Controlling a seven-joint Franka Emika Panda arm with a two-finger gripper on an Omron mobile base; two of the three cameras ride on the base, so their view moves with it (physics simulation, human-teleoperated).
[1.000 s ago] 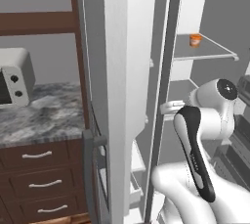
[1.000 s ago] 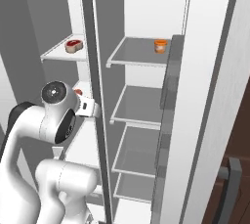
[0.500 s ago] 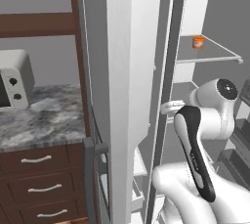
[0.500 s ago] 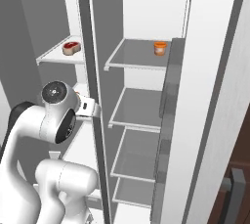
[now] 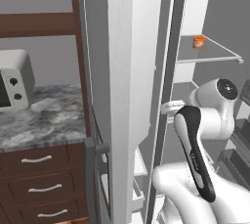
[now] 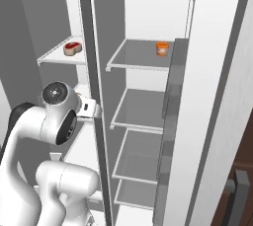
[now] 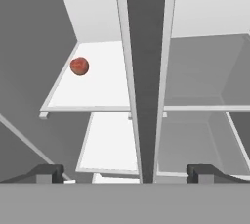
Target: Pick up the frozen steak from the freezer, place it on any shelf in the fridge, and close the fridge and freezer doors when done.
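two compartments stand open, parted by a dark divider (image 7: 144, 71). the steak (image 6: 72, 48) lies on an upper white shelf (image 6: 59, 58) of the freezer (image 6: 69, 3), out of the hand view and well apart from the gripper (image 7: 125, 173). the gripper's fingers (image 7: 46, 173) are spread wide with nothing between them, and the divider sits straight ahead, midway between the tips. the fridge (image 6: 148, 32) carries pale grey shelves; an orange cup (image 6: 162, 48) stands toward the right back of its top shelf (image 6: 133, 57). risks, as judged from this pose: a straight advance would likely drive the hand into the divider, since the tips straddle it; a reach to the steak must shift toward the freezer side and rise, and the shelf's front edge could catch a finger. the freezer door (image 5: 122, 96) stands close beside the arm, so a wide swing may knock it. when placing, the cup could be toppled if the top shelf is chosen.
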